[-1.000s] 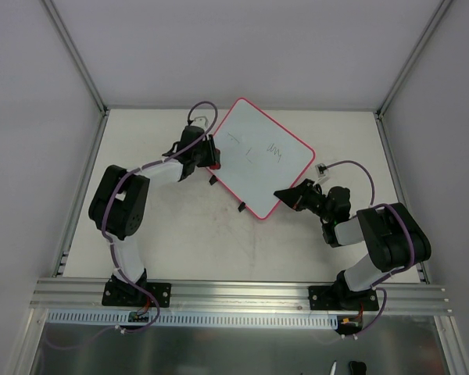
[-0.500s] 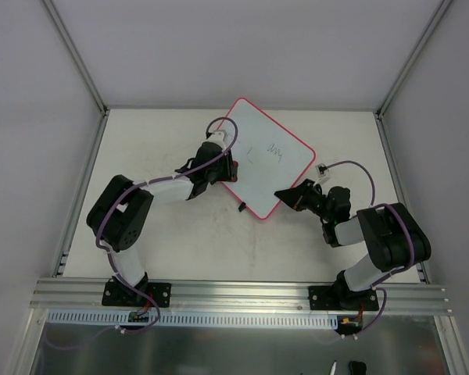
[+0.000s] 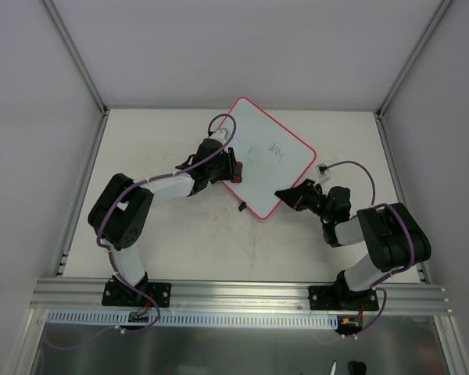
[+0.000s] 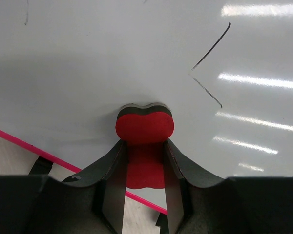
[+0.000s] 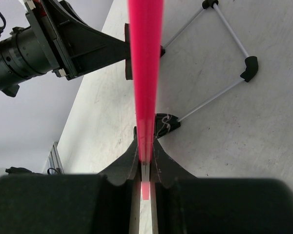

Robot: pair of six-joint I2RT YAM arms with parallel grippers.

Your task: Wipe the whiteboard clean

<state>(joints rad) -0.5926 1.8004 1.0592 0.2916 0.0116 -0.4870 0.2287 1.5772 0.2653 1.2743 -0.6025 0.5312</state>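
The left hand [image 4: 144, 146] is clamped on a red eraser [image 4: 144, 127] — a bow-shaped block whose dark face rests on the glossy whiteboard [image 3: 270, 160], near thin dark scribbles [image 4: 207, 73]. The right hand [image 5: 145, 148] is closed on the board's thin pink frame. The rounded-corner board sits cornerwise at the far middle of the pale bench [image 3: 180, 226].

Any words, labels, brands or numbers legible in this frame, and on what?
No readable text anywhere.
whiteboard: only thin dark scribbles and one angled stroke, none forming letters I can read.
red eraser in the left gripper: no print visible.
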